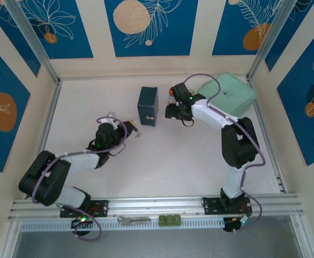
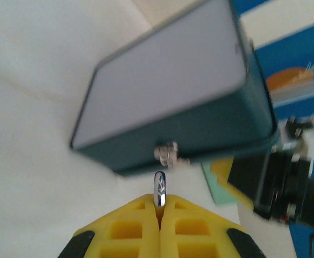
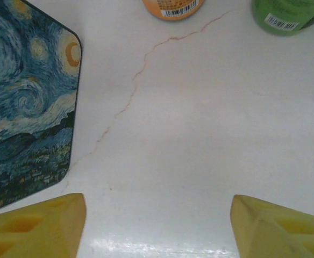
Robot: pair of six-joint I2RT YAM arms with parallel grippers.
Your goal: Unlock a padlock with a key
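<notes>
- The left gripper (image 2: 159,203) is pinched fully shut on the padlock's shackle, which juts forward.
- Just past the shackle, not touching, a blurred silvery fitting, likely the latch (image 2: 170,154), sits on the blue box (image 2: 162,80).
- The right gripper (image 3: 157,215), spread wide and empty, hovers beside the box, seemingly ready to steady it.
- Beyond it stand an orange bottle (image 3: 173,6) and a green bottle (image 3: 286,16).

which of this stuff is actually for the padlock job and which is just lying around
For the job: padlock, pinched in the left claw, with its keys; blue box.
Lying about: orange bottle; green bottle; mint case; grey flat tool.
</notes>
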